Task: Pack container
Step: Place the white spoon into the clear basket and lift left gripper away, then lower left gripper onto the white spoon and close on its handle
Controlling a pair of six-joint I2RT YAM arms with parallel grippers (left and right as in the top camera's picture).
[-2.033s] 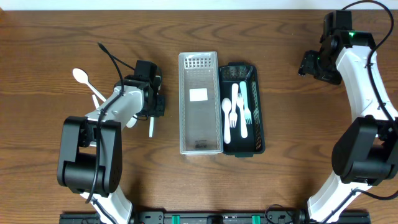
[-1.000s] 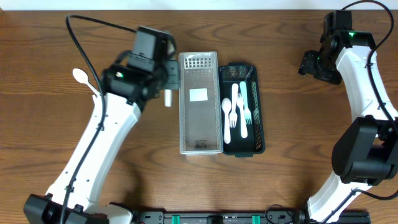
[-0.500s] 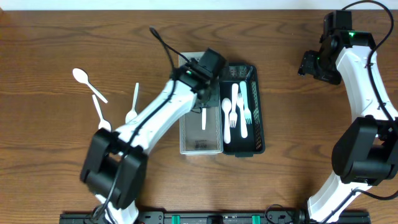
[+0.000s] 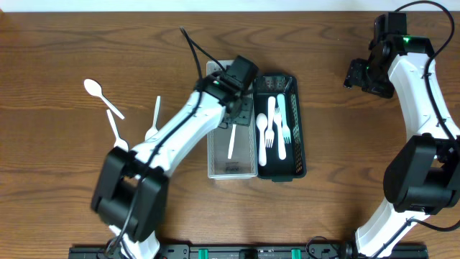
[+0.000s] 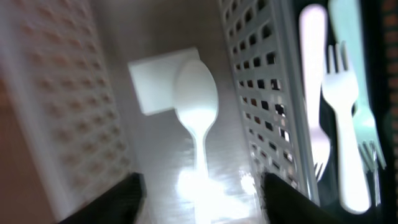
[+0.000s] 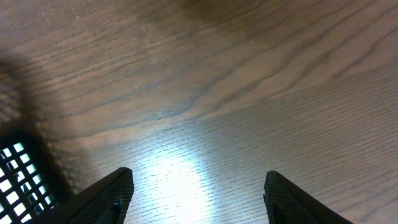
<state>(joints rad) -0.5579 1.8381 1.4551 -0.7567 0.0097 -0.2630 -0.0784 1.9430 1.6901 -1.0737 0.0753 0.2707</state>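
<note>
Spoon (image 5: 195,106) lying loose in clear perforated tray (image 4: 215,155), left gripper (image 5: 199,198) spread wide above it.
Left gripper: holds nothing and hangs above the tray, its jaws straddling the handle. The bowl rests over a white label on the tray floor, so the piece reads as delivered. Black cutlery tray (image 4: 299,155): touches the clear tray's right side and carries white forks (image 4: 284,129) laid lengthwise, mixed with a spoon. Loose white cutlery (image 4: 92,87): three pieces on the counter (image 4: 57,187), well to the left and within the left arm's reach, probably next to be packed. Right gripper (image 6: 199,199): jaws wide and empty above bare wood at the far right, seemingly parked clear of the work.
</note>
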